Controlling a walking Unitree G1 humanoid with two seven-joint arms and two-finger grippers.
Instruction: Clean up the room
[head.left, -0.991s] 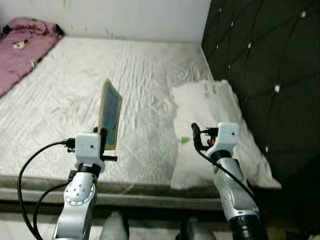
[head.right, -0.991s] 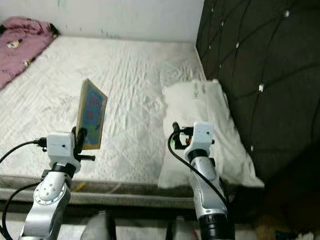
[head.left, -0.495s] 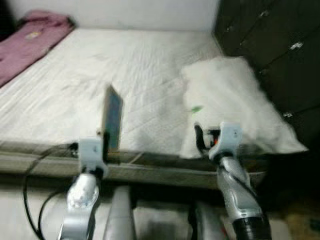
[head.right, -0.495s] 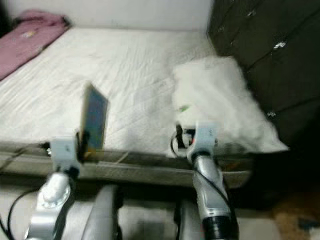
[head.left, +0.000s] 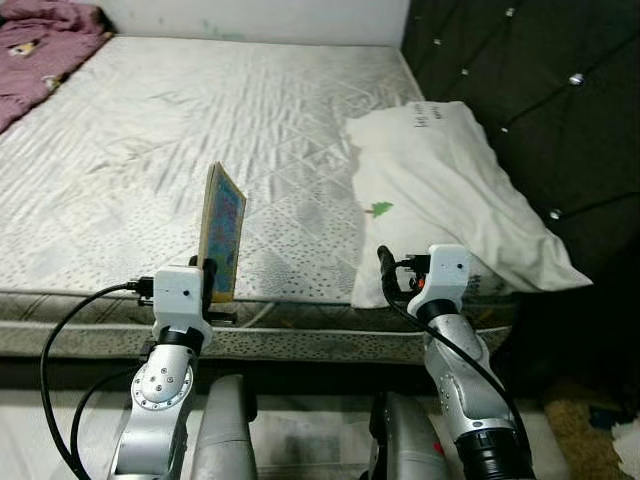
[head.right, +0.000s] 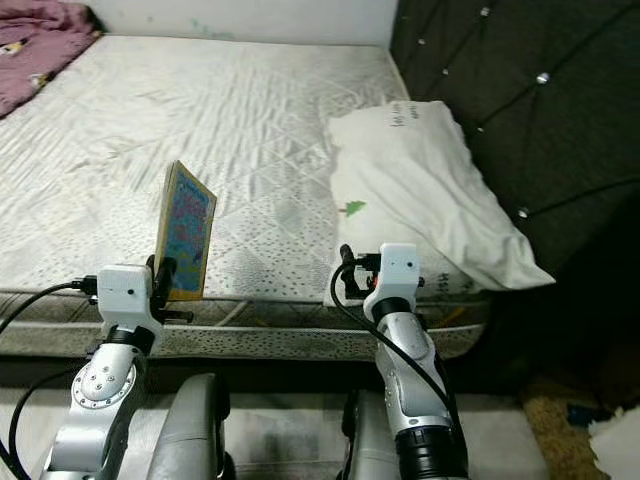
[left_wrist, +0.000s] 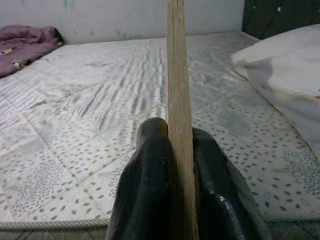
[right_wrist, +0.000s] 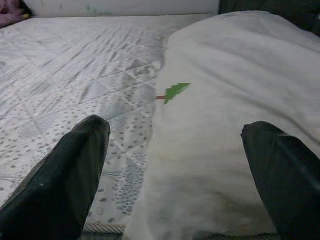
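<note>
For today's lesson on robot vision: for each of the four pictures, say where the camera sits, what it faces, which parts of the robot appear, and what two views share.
Left eye view: head, looking down at the mattress; both arms show.
Right eye view: same scene, same arms.
Left wrist view: looks along the left end effector, shut on a thin book.
Right wrist view: looks between the open right end effector fingers at the pillow.
Shared: both wrist views show mattress and pillow.

even, soft indoor light, sharp head views, dark headboard (head.left: 520, 90) side, blurred near fingers (right_wrist: 60, 185) in wrist views
</note>
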